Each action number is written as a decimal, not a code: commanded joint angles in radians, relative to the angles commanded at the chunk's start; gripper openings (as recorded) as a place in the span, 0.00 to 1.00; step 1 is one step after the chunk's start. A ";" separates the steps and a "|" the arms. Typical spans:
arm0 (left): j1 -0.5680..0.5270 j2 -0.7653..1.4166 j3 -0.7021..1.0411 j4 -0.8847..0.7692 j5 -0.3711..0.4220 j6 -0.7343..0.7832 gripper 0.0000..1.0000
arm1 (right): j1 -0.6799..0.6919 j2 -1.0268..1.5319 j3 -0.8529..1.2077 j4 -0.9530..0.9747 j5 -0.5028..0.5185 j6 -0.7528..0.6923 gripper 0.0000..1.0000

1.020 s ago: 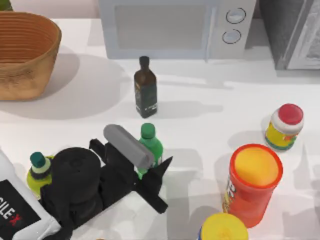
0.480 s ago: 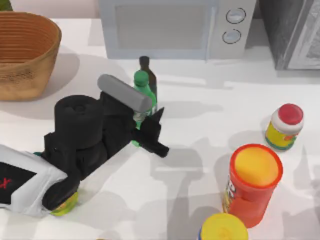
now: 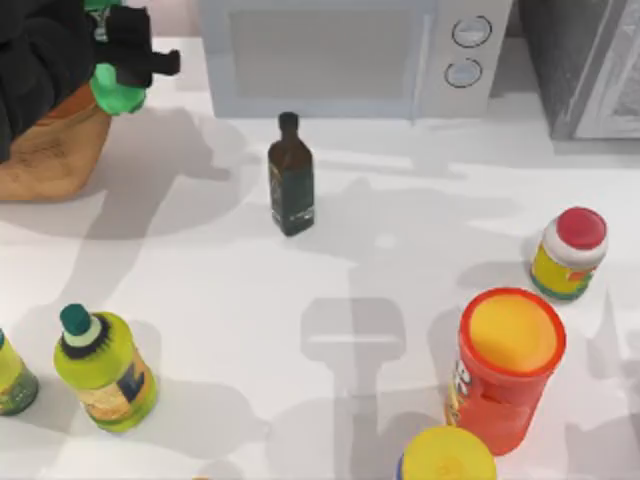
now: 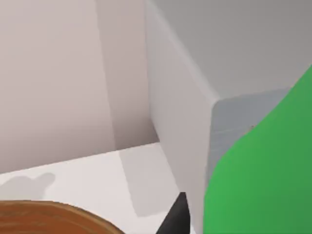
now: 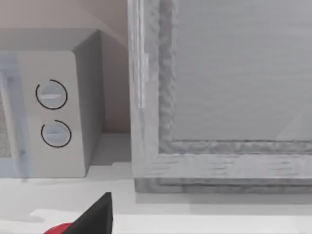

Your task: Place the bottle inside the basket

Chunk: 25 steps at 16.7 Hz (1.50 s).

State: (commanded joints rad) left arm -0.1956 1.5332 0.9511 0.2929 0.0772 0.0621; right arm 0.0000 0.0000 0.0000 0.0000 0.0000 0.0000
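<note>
The green bottle (image 3: pixel 117 88) hangs in the air at the top view's far left, over the right rim of the wicker basket (image 3: pixel 45 160). My left gripper (image 3: pixel 126 60) is shut on the bottle, and the black arm hides most of the basket's opening. Seen from the left wrist, the bottle (image 4: pixel 258 180) looms close as a green mass, with the basket's brown rim (image 4: pixel 48 217) below it and a dark fingertip (image 4: pixel 175 219) beside it. From the right wrist, one dark fingertip (image 5: pixel 95 214) of my right gripper shows near a red cap (image 5: pixel 61 229).
A dark olive bottle (image 3: pixel 291 180) stands mid-table. A yellow-green bottle with a teal cap (image 3: pixel 100 368) and another bottle (image 3: pixel 12 378) stand front left. An orange canister (image 3: pixel 508 365), a yellow lid (image 3: pixel 447 455) and a red-capped jar (image 3: pixel 568 252) occupy the right. A microwave (image 3: pixel 350 55) lines the back.
My left arm lifted the green bottle from the table's front middle and carried it back and to the left, until it hangs over the basket's rim.
</note>
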 joint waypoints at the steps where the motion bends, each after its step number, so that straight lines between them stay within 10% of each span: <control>1: 0.057 -0.012 0.054 -0.063 0.013 0.000 0.00 | 0.000 0.000 0.000 0.000 0.000 0.000 1.00; 8: 0.333 -0.029 0.304 -0.340 0.083 0.005 0.00 | 0.000 0.000 0.000 0.000 0.000 0.000 1.00; 25: 0.325 0.144 0.317 -0.182 0.071 0.001 0.00 | 0.000 0.000 0.000 0.000 0.000 0.000 1.00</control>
State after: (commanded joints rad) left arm 0.1299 1.6768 1.2685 0.1112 0.1486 0.0631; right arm 0.0000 0.0000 0.0000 0.0000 0.0000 0.0000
